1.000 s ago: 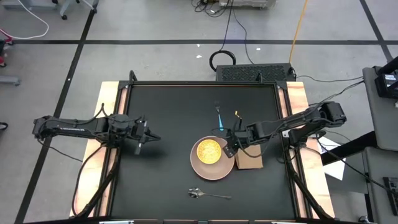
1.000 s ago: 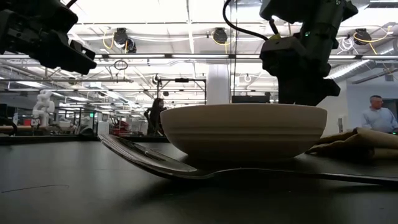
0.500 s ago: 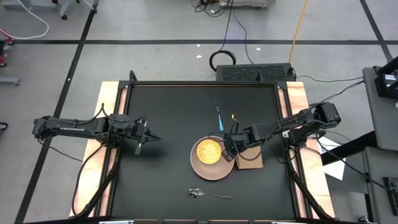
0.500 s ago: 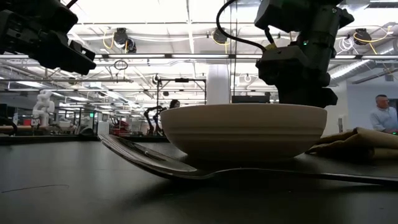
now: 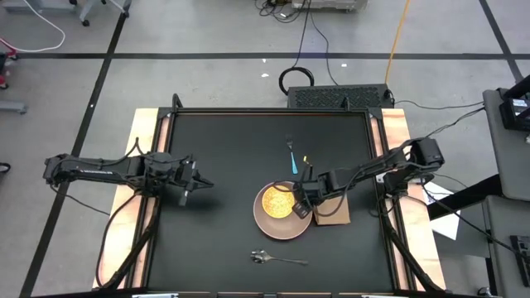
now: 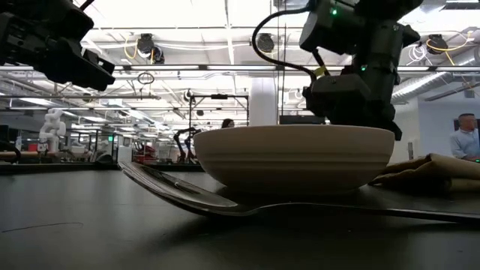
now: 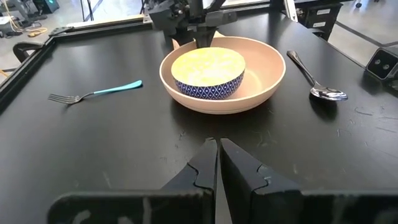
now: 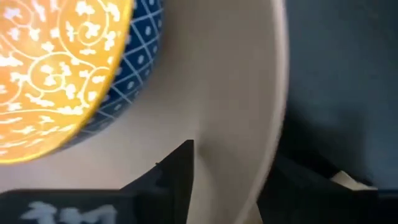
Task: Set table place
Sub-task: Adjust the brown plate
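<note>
The pale pink plate [image 5: 286, 228] rests on the black table [image 5: 224, 149], with the yellow dish [image 5: 277, 201], blue-patterned outside, standing in it. My right gripper [image 5: 303, 205] is open over the plate's right rim, one finger inside and one outside [image 8: 236, 180]. The tan napkin [image 5: 335, 215] lies flat just right of the plate. The blue-handled fork [image 5: 292, 159] lies beyond the plate, and the silver spoon [image 5: 280, 259] lies nearer than it. My left gripper [image 5: 199, 184] is shut and empty above the table's left side [image 7: 218, 155]. My right gripper comes from above and the table's right, slanting down over the plate's right rim [image 8: 270, 106]. One finger [image 8: 180, 168] is inside the plate and the other is outside. I cannot tell whether either finger touches the rim.
The table's raised black frame [image 5: 273, 111] runs round the top, with pale wooden strips [image 5: 147, 165] on the left and right. Bare tabletop lies between my left gripper and the plate. People show in the room behind in the low view [image 6: 465, 139].
My right gripper has moved toward the table's left and a little down, from beside the plate to over its right rim. The plate, dish and napkin have stayed in place.
</note>
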Available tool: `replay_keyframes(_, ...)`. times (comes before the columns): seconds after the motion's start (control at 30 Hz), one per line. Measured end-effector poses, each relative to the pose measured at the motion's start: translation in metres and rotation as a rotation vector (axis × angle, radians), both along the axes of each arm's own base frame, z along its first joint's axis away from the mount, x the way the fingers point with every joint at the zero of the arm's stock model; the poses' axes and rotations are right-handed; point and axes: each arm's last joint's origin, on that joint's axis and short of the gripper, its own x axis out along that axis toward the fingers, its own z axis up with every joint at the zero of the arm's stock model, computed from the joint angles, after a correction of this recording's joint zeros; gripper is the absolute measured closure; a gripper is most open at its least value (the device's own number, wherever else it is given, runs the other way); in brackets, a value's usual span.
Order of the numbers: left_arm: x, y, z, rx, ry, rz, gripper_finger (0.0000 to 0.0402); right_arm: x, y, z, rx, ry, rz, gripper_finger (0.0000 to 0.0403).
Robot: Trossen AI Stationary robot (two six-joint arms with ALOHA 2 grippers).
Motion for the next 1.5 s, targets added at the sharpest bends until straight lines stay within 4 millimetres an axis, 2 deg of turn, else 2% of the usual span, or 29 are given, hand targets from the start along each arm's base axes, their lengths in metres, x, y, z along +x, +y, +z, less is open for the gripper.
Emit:
replay_keyframes(0.6, 0.000, -0.001, -0.001, -0.007, 0.009, -0.017, 0.0376, 0.005, 0.001, 0.002, 0.011, -0.055, 0.017, 0.0382)
replay_keyframes(0.87, -0.001, -0.001, -0.003, -0.011, 0.013, -0.016, 0.0376, 0.007, -0.003, 0.003, 0.026, -0.072, 0.000, 0.0388)
replay_keyframes(1.2, -0.001, -0.001, -0.027, -0.030, 0.014, -0.009, 0.0376, 0.010, -0.014, 0.003, 0.054, -0.080, -0.025, 0.0390)
replay_keyframes(1.5, -0.001, -0.001, -0.028, -0.031, 0.007, -0.009, 0.0376, 0.014, -0.024, 0.005, 0.093, -0.123, -0.038, 0.0390)
